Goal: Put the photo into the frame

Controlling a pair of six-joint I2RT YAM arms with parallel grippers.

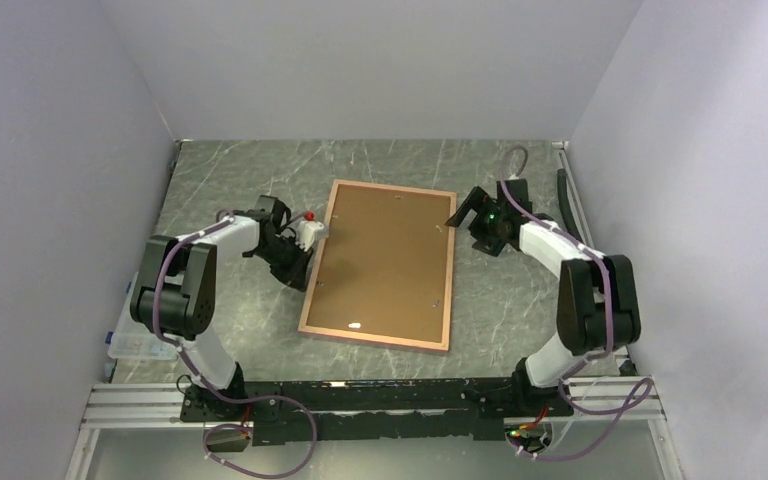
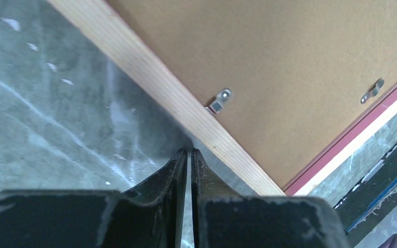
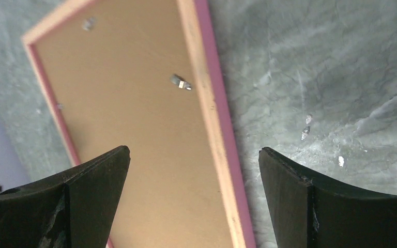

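The frame (image 1: 448,275) lies face down in the middle of the table, its wood-brown back up and a pink edge showing. A plain brown backing board (image 1: 380,260) fills it, held by small metal clips (image 2: 219,101). The photo is hidden. My left gripper (image 1: 310,280) is shut with nothing in it, and its tips (image 2: 188,151) rest against the frame's left rail (image 2: 160,88) near a clip. My right gripper (image 1: 465,225) stands wide open and empty near the frame's far right corner. Its fingers straddle the right rail (image 3: 214,119) from above, one over the board (image 3: 134,113), one over the table.
A clear plastic box (image 1: 130,340) sits at the table's left edge beside the left arm. White walls close in the table on three sides. A dark cable (image 1: 565,195) runs along the right wall. Another clip (image 3: 182,82) shows near the right rail.
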